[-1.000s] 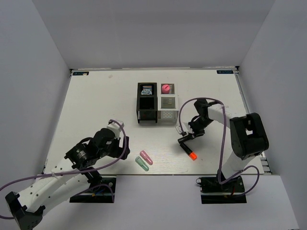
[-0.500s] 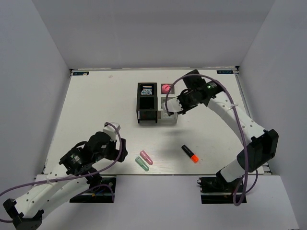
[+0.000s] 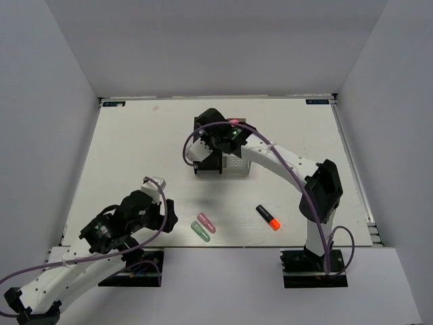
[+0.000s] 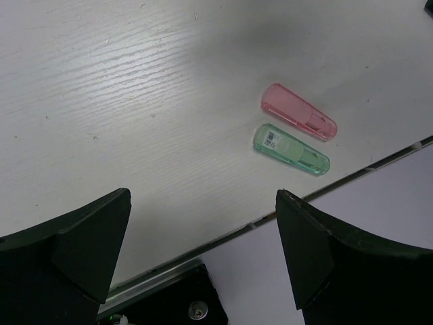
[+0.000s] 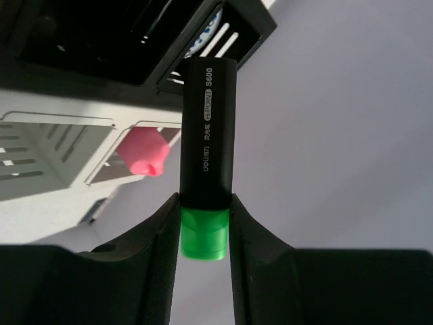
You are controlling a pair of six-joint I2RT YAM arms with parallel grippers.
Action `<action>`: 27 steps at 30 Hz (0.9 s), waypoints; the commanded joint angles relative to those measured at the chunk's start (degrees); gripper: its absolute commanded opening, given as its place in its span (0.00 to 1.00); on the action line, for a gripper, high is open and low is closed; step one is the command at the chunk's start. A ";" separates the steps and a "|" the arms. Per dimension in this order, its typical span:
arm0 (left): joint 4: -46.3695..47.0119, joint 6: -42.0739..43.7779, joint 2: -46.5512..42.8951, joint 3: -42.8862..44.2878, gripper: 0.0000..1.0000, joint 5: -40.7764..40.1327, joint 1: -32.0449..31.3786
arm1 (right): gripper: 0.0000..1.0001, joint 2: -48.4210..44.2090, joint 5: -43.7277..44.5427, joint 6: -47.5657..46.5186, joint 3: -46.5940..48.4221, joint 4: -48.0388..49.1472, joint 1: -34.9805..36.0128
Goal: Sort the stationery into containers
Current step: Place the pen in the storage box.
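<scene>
At the near left, the left gripper (image 4: pixel 203 217) hangs low over the table (image 3: pixel 128 149), jaws spread wide with nothing between them. Just to its right the pink capsule (image 4: pixel 299 112) and green capsule (image 4: pixel 291 149) lie side by side close to the near edge. We judge them light, hard and slick, best pinched across the middle. Farther right, the right arm (image 3: pixel 284 159) stretches far and leftward over the black box (image 3: pixel 208 166). There the right gripper (image 5: pixel 205 217) is clenched on the green-capped marker (image 5: pixel 208 128) at its cap end. We judge the marker light, stiff and smooth, so it may swivel. The white box (image 3: pixel 238 164) sits just beside the black one, and an orange-capped marker (image 3: pixel 267 217) lies near right.
</scene>
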 commanded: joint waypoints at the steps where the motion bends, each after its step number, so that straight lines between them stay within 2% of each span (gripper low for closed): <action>1: -0.33 -0.55 -1.90 -0.67 0.98 -0.17 0.15 | 0.00 0.79 7.49 -5.12 2.35 3.93 2.08; 6: 0.02 -0.38 -2.60 -0.68 0.98 0.36 0.06 | 0.00 1.50 9.42 -10.49 -1.78 4.20 3.23; 15: 0.28 -0.46 -3.66 -1.03 0.98 0.54 0.15 | 0.00 2.91 7.67 -14.80 -1.96 -0.28 3.58; 16: 0.28 -0.38 -3.74 -1.11 0.98 0.54 0.23 | 0.05 3.60 7.67 -14.63 -1.87 -0.80 3.58; 18: 0.37 -0.55 -3.83 -1.20 0.98 0.54 0.23 | 0.23 4.22 8.11 -13.23 -1.18 -1.42 3.67; 19: 0.28 -0.46 -3.83 -1.20 0.98 0.45 0.23 | 0.50 5.36 8.19 -12.70 -0.65 -1.68 3.84; 21: 0.02 -0.55 -3.92 -1.20 0.98 0.36 0.15 | 0.88 6.50 7.76 -10.68 2.07 -3.79 4.10; 24: 0.19 -0.64 -3.92 -1.29 1.00 0.19 0.15 | 0.91 6.60 6.26 -7.78 5.07 -7.31 4.54; 26: 0.19 -0.64 -3.83 -1.38 1.00 0.10 0.15 | 0.81 5.64 5.22 -5.59 6.47 -7.75 4.89; 27: 0.28 -0.55 -3.75 -1.38 1.00 0.10 0.23 | 0.72 5.28 5.03 -3.31 7.00 -8.01 4.90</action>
